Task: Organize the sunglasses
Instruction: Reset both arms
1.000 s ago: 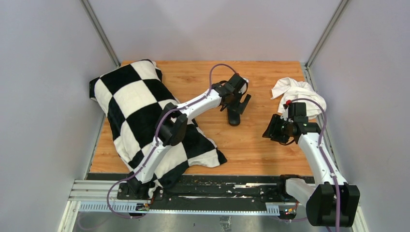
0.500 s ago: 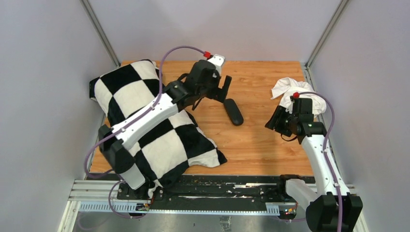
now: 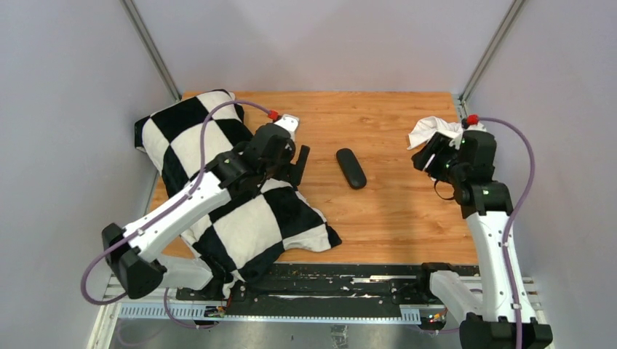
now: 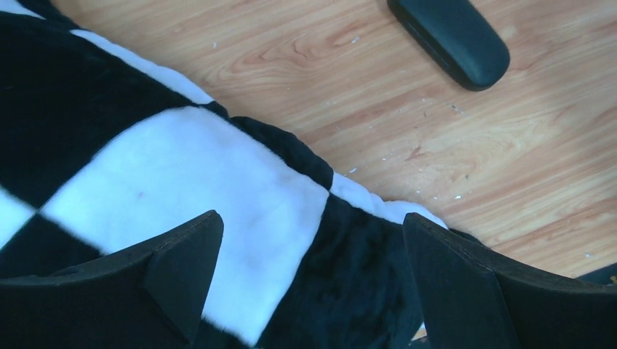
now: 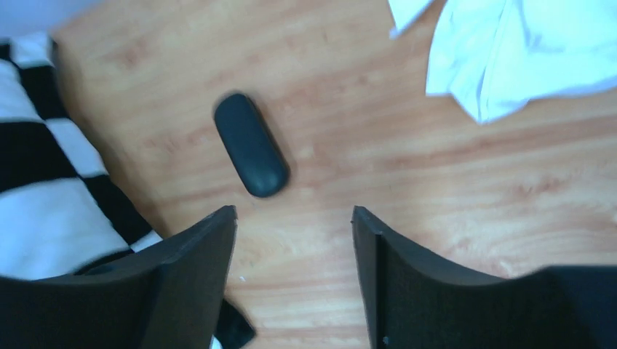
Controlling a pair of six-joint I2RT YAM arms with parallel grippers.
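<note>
The sunglasses are out of view in every frame. A closed black oval case [image 3: 351,168] lies on the wooden table at the middle; it also shows in the left wrist view [image 4: 449,38] and the right wrist view [image 5: 250,145]. My left gripper [image 3: 298,164] is open and empty over the checkered blanket [image 3: 218,182], left of the case; its fingers [image 4: 182,262] stand wide above the blanket [image 4: 182,182]. My right gripper [image 3: 428,158] is open and empty, raised by the white cloth [image 3: 445,138], right of the case.
The black-and-white checkered blanket covers the table's left side down to the front edge. The crumpled white cloth [image 5: 509,51] lies at the back right. Grey walls close in the table on three sides.
My left arm has pulled back left from the case, which it let go, to above the blanket. My right arm has risen and moved back towards the white cloth.
</note>
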